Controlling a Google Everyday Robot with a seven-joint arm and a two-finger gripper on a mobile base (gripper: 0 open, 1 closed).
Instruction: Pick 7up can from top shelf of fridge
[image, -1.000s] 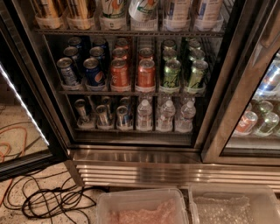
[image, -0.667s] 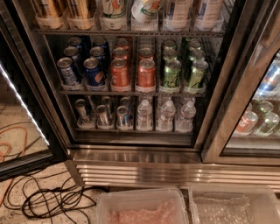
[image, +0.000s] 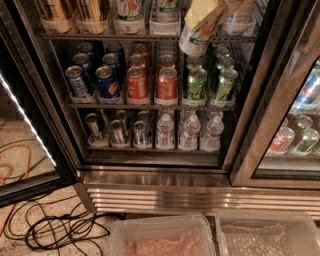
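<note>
You'll find the 7up can, white with green lettering and an orange-red spot, near 12 o'clock in view. It is tilted, base toward 7 o'clock, overlapping the front rail of the top shelf in the fridge. Your claw clasps its upper part.

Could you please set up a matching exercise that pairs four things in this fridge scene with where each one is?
Things:
1. 7up can
2. orange cans
3. water bottles
4. black cables

Places:
A. on the floor, lower left
B. bottom shelf, right side
C. tilted in front of the top shelf, gripped by the tool at the upper edge
D. middle shelf, centre

Pairs: 1-C, 2-D, 3-B, 4-A.
</note>
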